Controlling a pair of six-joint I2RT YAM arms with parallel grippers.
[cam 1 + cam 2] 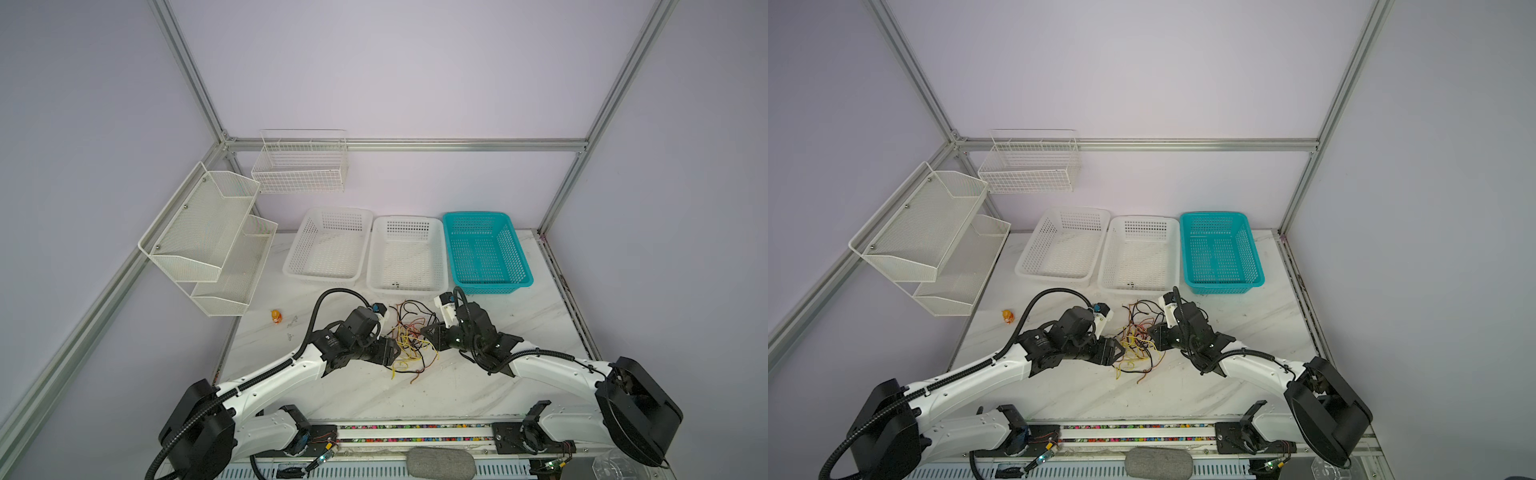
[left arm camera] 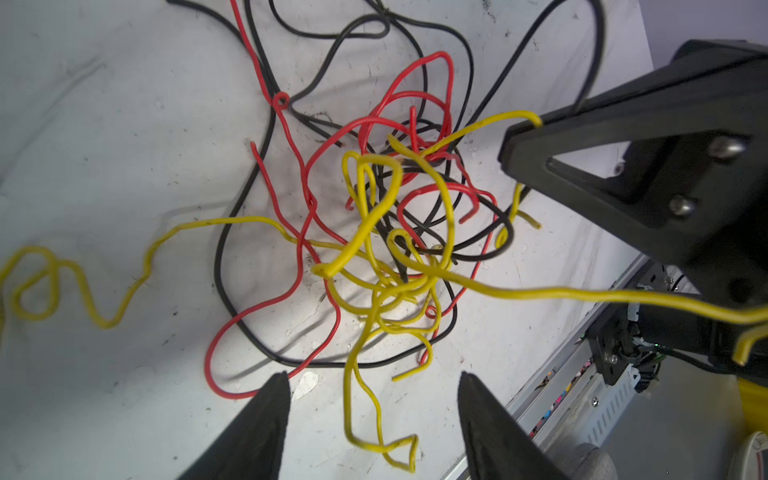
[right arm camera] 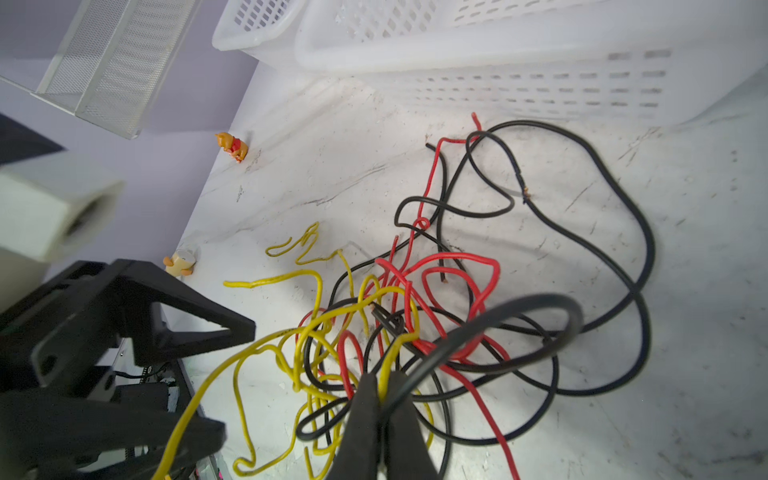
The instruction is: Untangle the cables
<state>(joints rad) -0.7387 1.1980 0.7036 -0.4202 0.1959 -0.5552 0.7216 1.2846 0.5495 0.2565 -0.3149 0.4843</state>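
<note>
The cables (image 1: 411,340) (image 1: 1138,340) lie as one tangle of thin black, red and yellow wires on the white table, between my two grippers. My left gripper (image 2: 372,378) (image 1: 395,353) is open at the tangle's left edge. A loose yellow cable (image 2: 361,415) dangles between its fingers without being pinched. My right gripper (image 3: 382,376) (image 1: 426,332) is shut on a yellow cable (image 3: 388,353) at the tangle's right side. A black cable (image 3: 519,307) loops close in front of its fingers. In the left wrist view the right gripper (image 2: 519,141) shows with a yellow strand at its tip.
Two white baskets (image 1: 328,249) (image 1: 407,253) and a teal basket (image 1: 486,249) stand in a row behind the tangle. A white mesh rack (image 1: 208,241) and a wire basket (image 1: 299,166) hang at the left. A small orange toy (image 1: 276,316) sits left of the arms.
</note>
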